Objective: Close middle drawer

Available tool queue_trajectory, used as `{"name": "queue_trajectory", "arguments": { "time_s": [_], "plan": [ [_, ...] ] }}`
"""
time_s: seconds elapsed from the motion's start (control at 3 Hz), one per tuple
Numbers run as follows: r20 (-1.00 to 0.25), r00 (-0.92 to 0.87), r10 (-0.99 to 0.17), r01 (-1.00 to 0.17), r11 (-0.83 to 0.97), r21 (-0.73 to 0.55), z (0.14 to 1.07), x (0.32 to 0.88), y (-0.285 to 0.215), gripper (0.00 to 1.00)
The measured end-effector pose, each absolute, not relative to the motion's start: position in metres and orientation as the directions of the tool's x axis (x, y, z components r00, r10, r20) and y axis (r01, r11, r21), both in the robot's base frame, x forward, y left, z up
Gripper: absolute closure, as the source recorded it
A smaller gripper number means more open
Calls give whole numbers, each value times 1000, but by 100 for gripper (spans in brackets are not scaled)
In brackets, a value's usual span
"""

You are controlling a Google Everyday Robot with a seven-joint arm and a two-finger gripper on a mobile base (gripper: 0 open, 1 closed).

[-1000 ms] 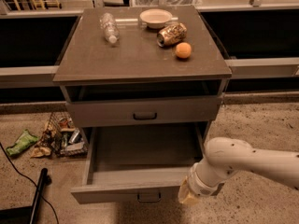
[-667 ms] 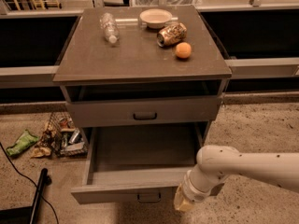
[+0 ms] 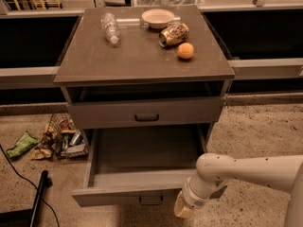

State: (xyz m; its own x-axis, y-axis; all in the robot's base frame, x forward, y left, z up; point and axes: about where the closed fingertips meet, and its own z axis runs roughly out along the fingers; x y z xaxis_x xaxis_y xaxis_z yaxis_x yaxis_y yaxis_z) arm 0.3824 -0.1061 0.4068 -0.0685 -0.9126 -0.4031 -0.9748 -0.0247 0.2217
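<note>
Fingers (image 3: 182, 207) read as one pale wedge, no gap, nothing held. The gripper (image 3: 182, 209) sits low, right of centre, just in front of the middle drawer (image 3: 118, 196) front, between its handle and right end (contact unclear). The drawer stands well out, so closing looks wholly undone.

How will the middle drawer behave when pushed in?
The middle drawer looks empty, so it should slide lightly. It is wide, and the gripper sits off-centre, beside its handle, so a push from there may skew it. Its flat front probably won't flex.
</note>
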Motion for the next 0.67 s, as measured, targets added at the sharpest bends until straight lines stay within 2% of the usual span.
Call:
{"name": "queue_trajectory", "arguments": {
  "time_s": [0.33, 0.67],
  "plan": [
    [-407, -74, -911, -973, -23, 229, 402, 382, -106, 85],
    [-407, -74, -911, -973, -23, 229, 402, 382, -106, 62]
  ]
}}
